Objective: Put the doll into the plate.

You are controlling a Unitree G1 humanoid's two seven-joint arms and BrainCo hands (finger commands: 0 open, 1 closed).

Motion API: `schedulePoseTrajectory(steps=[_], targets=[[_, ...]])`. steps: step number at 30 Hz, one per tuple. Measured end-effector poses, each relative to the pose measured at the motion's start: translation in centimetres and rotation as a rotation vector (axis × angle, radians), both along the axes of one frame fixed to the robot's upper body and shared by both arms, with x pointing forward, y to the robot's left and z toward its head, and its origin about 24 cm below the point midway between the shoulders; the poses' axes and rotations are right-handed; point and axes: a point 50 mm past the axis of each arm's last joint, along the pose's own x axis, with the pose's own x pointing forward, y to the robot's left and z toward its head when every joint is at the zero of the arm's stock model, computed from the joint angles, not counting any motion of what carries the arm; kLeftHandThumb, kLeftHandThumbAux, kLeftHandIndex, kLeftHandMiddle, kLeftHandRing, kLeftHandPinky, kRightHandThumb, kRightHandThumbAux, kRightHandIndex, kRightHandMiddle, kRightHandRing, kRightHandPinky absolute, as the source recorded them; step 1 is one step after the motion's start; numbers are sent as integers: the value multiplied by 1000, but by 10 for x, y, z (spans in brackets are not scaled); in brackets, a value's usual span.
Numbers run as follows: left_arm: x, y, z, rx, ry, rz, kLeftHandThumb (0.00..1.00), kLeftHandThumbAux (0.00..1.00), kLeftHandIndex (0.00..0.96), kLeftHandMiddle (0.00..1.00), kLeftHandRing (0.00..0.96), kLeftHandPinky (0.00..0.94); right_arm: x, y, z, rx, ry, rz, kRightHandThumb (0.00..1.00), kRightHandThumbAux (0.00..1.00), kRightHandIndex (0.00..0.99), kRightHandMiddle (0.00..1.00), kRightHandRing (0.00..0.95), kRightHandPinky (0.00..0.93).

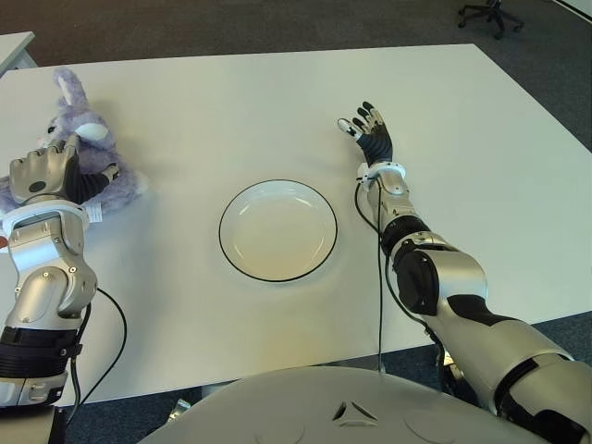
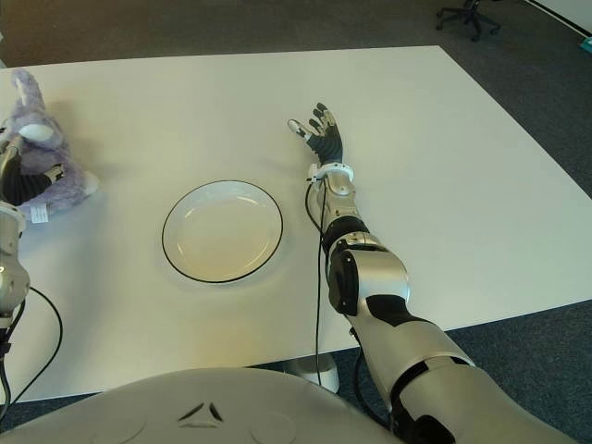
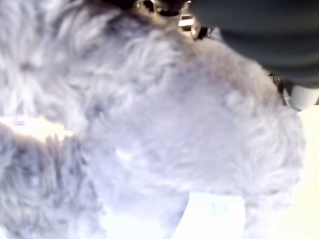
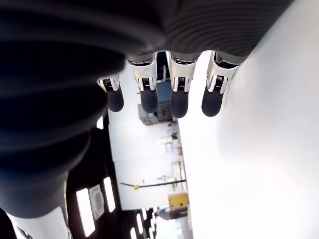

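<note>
Between the left hand point(image 1: 44, 174) on the doll point(image 1: 88, 153) and the plate point(image 1: 277, 230) lies only bare worktop point(image 1: 185, 120). The right hand point(image 1: 370, 134), fingers spread, stands just beyond the plate's far right rim, apart from it; bare worktop lies all around it.

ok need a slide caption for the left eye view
Left robot hand closing on the purple doll at the table's left edge, white plate empty, right robot hand open.

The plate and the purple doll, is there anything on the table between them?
Nothing: in the left eye view only bare white table lies between the plate and the doll, which the left hand is on.
</note>
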Motion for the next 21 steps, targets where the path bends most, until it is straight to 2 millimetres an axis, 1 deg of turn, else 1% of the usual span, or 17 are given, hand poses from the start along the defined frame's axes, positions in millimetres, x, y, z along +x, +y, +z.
schedulePoseTrajectory(steps=[6, 7, 8, 9, 12, 13, 15, 16, 17, 21], targets=[[3, 2, -2, -4, -6, -10, 452, 227, 48, 263, 294, 299, 0, -1, 0, 3, 1, -2, 92, 752, 48, 75, 76, 106], [4, 2, -2, -6, -7, -12, 486, 238, 50, 261, 292, 309, 0, -1, 0, 4, 2, -3, 98, 756, 48, 76, 77, 109], [5, 2, -2, -6, -8, -14, 492, 239, 51, 261, 292, 310, 0, -1, 0, 5, 2, -3, 100, 756, 48, 77, 77, 109], [5, 3, -2, -7, -9, -16, 519, 252, 57, 261, 296, 326, 0, -1, 0, 6, 2, -4, 104, 759, 48, 77, 77, 108], [7, 4, -4, -17, -14, -21, 538, 262, 61, 252, 290, 324, 0, -2, 0, 9, 3, -6, 109, 760, 48, 77, 77, 107], [7, 4, -4, -21, -15, -22, 549, 272, 67, 220, 240, 264, 0, -2, 0, 10, 3, -6, 111, 763, 47, 74, 75, 102], [8, 5, -5, -32, -16, -21, 553, 278, 74, 201, 214, 233, 0, -2, 0, 11, 3, -7, 114, 764, 47, 74, 74, 102], [9, 5, -5, -36, -16, -22, 554, 279, 76, 198, 209, 228, 0, -2, 0, 11, 3, -7, 116, 764, 47, 74, 74, 102], [9, 6, -5, -40, -16, -21, 567, 289, 108, 187, 195, 218, 0, -2, 0, 12, 3, -8, 119, 765, 47, 75, 76, 106], [11, 7, -5, -54, -18, -18, 581, 298, 128, 185, 190, 217, 0, -2, 0, 14, 3, -10, 123, 764, 48, 77, 78, 109]])
